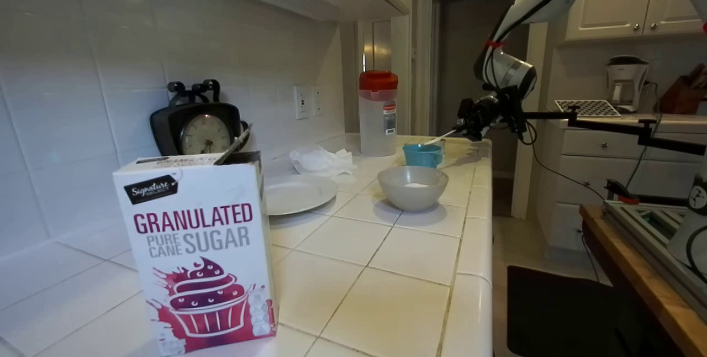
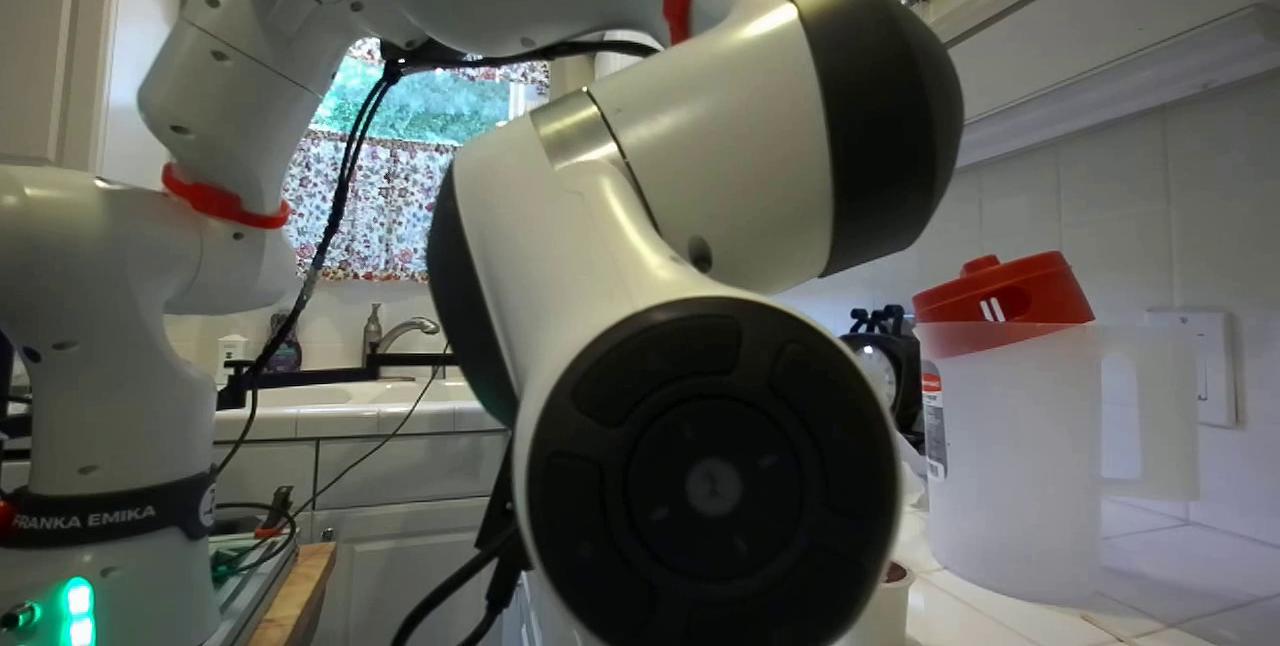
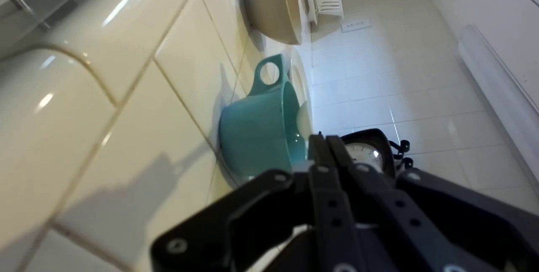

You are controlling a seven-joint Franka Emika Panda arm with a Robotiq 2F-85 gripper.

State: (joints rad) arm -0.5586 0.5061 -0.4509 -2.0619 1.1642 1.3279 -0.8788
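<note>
Quite near cup [image 1: 418, 157]: bowl [image 1: 413, 192], pitcher [image 1: 376, 119].

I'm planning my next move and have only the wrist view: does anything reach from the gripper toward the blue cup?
Observer: Yes, in an exterior view a white utensil slants from the gripper down to the blue cup.
Operator: And inside the bowl? I see only its outside.
Observer: An exterior view shows something white in the bowl; I can't tell what.
Operator: Anything tall near the blue cup?
Observer: Yes, both exterior views show a jug with a red lid near the tiled wall.
</note>
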